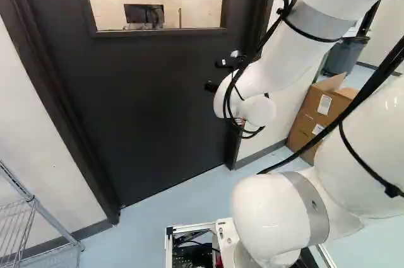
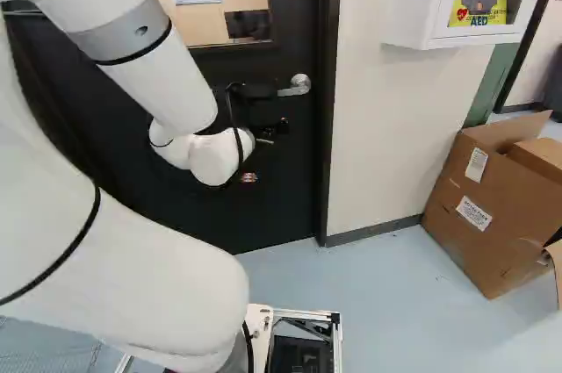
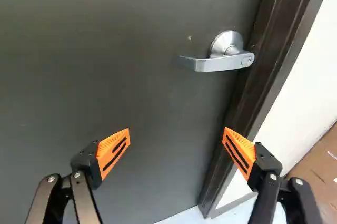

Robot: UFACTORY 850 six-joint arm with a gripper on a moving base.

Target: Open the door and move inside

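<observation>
The door (image 1: 145, 116) is standing closed straight ahead of the base, its side edges sitting inside the dark frame (image 3: 263, 76) and its bottom edge running just above the floor (image 2: 378, 276). The silver handle (image 3: 221, 65) is sticking out near the frame-side edge, its lever pointing inward across the door. Above, the window (image 1: 158, 30) is showing a lit room beyond.

The gripper (image 2: 268, 130) is holding nothing, its two fingers spreading wide with a broad gap between the orange pads (image 3: 113, 150). The handle is lying ahead of the fingertips, apart from them. The white arm (image 1: 284, 50) is reaching from the base toward the handle side of the door.

Pale floor is stretching between the metal-edged base (image 2: 307, 313) and the door. To the right of the door in the right base view, wall (image 2: 378, 127) is separating the frame from a cardboard box (image 2: 474, 215), with a white cabinet (image 2: 408, 4) hanging higher up. A wire rack (image 1: 53, 222) is standing near the opposite side of the frame, at the left of the left base view.
</observation>
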